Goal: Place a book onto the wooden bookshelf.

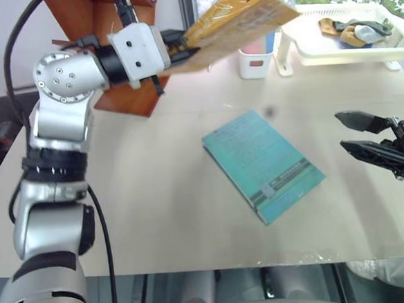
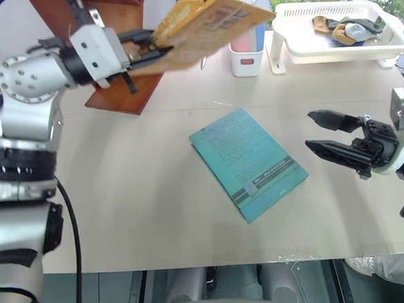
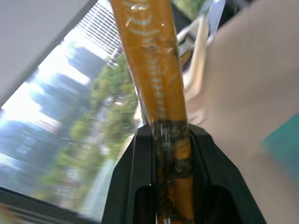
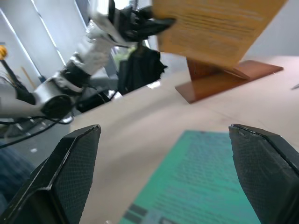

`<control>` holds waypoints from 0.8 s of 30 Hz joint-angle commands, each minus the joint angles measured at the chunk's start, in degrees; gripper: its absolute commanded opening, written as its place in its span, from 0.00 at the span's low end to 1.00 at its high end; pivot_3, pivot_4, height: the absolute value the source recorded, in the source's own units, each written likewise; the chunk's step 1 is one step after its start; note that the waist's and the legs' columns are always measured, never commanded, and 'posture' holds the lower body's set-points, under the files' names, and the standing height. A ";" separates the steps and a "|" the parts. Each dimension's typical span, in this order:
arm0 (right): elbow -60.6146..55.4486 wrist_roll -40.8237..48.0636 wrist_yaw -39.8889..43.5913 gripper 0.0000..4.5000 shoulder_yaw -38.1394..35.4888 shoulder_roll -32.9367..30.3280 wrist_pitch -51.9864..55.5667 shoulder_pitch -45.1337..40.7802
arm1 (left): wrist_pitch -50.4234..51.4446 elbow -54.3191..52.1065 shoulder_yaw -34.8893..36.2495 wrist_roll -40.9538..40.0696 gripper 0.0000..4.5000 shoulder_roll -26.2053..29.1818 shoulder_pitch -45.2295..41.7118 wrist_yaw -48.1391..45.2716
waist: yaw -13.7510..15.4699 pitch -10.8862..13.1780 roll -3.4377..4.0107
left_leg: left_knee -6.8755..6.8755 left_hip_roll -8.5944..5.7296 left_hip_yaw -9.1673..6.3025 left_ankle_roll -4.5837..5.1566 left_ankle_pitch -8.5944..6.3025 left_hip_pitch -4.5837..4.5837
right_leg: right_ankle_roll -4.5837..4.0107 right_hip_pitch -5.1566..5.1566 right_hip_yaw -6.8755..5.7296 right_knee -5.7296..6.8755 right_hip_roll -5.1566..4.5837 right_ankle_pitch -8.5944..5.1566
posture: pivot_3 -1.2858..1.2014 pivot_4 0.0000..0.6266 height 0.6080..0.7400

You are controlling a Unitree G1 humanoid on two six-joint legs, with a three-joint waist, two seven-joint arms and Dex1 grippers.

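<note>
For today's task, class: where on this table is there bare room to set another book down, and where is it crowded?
Free: the broad patch of table between the wooden bookshelf and the teal book, running to the near edge. A narrower strip lies between the teal book and the open right gripper. Crowded: the far right, with the white basket and a white cup.

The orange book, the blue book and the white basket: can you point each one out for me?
orange book (image 2: 210,22): right eye view, on its glossy cover.
blue book (image 1: 262,164): left eye view, middle of its cover.
white basket (image 2: 334,55): right eye view, on its front wall.
</note>
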 commanded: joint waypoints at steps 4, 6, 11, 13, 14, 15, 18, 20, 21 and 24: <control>-0.37 7.46 -0.46 1.00 -4.22 0.38 0.93 -3.02 | -21.80 20.62 -2.49 16.80 0.09 5.08 -11.12 11.73 | -0.09 0.04 -0.02 | 0.00 0.00 -0.02 0.02 -0.01 -0.03 | 0.01 0.00 -0.05 0.01 0.00 0.00 | 0.52 0.24 1.00; -0.18 8.49 -0.47 1.00 -4.30 0.59 0.88 -3.50 | -24.44 25.12 -3.31 19.88 0.09 5.78 -13.09 14.80 | -0.03 0.06 -0.06 | 0.04 0.00 -0.08 0.02 -0.01 -0.06 | 0.01 0.00 -0.13 0.06 -0.01 0.00 | 0.52 0.24 1.00; -0.26 7.68 -0.32 1.00 -3.07 1.00 -0.04 -3.45 | -30.08 33.29 -6.33 28.63 0.09 6.44 -18.42 24.60 | -0.13 0.09 -0.09 | 0.10 0.00 -0.12 0.02 -0.01 -0.07 | 0.02 0.00 -0.18 0.16 -0.01 0.01 | 0.52 0.24 1.00; -0.34 7.31 -0.19 1.00 -2.83 1.27 -0.38 -3.40 | -30.40 35.76 -7.74 30.77 0.09 6.50 -19.81 25.93 | -0.13 0.10 -0.11 | 0.13 0.00 -0.15 0.02 -0.01 -0.11 | 0.03 -0.01 -0.22 0.17 -0.01 0.01 | 0.52 0.24 1.00; -0.40 7.09 -0.13 1.00 -2.78 1.42 -0.57 -3.35 | -30.29 36.90 -8.38 31.50 0.09 6.67 -20.23 26.12 | -0.14 0.10 -0.11 | 0.15 0.00 -0.16 0.02 -0.01 -0.12 | 0.03 -0.01 -0.23 0.16 -0.01 0.01 | 0.52 0.24 1.00; -0.42 6.91 -0.07 1.00 -2.76 1.55 -0.70 -3.32 | -30.19 38.01 -8.86 31.92 0.09 6.82 -20.57 26.12 | -0.21 0.10 -0.11 | 0.16 -0.01 -0.15 0.02 -0.01 -0.13 | 0.03 -0.01 -0.22 0.16 -0.02 0.01 | 0.52 0.24 1.00; -0.56 6.57 0.12 1.00 -2.85 1.94 -0.97 -3.04 | -27.83 40.65 -10.27 34.58 0.09 8.15 -22.00 28.28 | -0.44 0.11 -0.10 | 0.16 0.00 -0.15 0.02 -0.01 -0.12 | 0.03 -0.03 -0.22 0.21 -0.01 0.01 | 0.52 0.24 1.00; -0.65 6.31 0.27 1.00 -2.88 2.21 -1.19 -2.80 | -26.56 42.11 -11.22 36.35 0.09 8.98 -22.83 29.81 | -0.51 0.13 -0.12 | 0.16 0.01 -0.13 0.02 -0.01 -0.12 | 0.03 -0.08 -0.21 0.26 0.00 0.01 | 0.52 0.24 1.00; -0.63 6.23 0.30 1.00 -2.86 2.36 -1.31 -2.76 | -25.79 42.91 -11.98 37.57 0.09 9.43 -23.21 30.83 | -0.52 0.14 -0.12 | 0.16 0.01 -0.13 0.02 -0.01 -0.15 | 0.03 -0.13 -0.20 0.28 0.00 0.01 | 0.52 0.24 1.00; -0.45 5.89 0.45 1.00 -2.68 2.72 -1.69 -2.81 | -23.63 44.82 -14.25 40.86 0.09 10.30 -24.29 34.15 | -0.46 0.14 -0.12 | 0.19 0.01 -0.13 0.02 -0.01 -0.29 | 0.03 -0.26 -0.20 0.29 0.00 0.01 | 0.52 0.24 1.00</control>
